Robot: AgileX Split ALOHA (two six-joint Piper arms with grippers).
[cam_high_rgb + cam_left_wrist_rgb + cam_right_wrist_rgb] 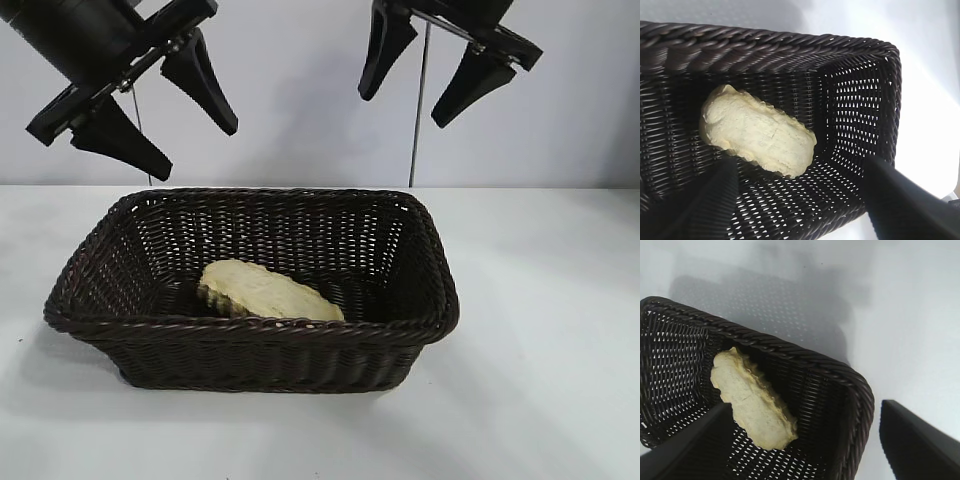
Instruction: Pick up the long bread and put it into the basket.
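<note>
The long bread [268, 291] lies inside the dark wicker basket [430, 300], pale flat underside up, resting against the near wall. It also shows in the left wrist view as the bread [756, 131] in the basket [860, 90], and in the right wrist view as the bread [752, 400] in the basket [805, 365]. My left gripper [168, 122] hangs open high above the basket's left end, holding nothing. Above the basket's right end my right gripper [418, 88] is open and empty too. Both sets of black fingers [900, 200] [920, 445] stand well clear of the bread.
The basket sits in the middle of a white table [560, 380] against a pale wall. A thin vertical rod [420, 110] stands behind the basket at the right.
</note>
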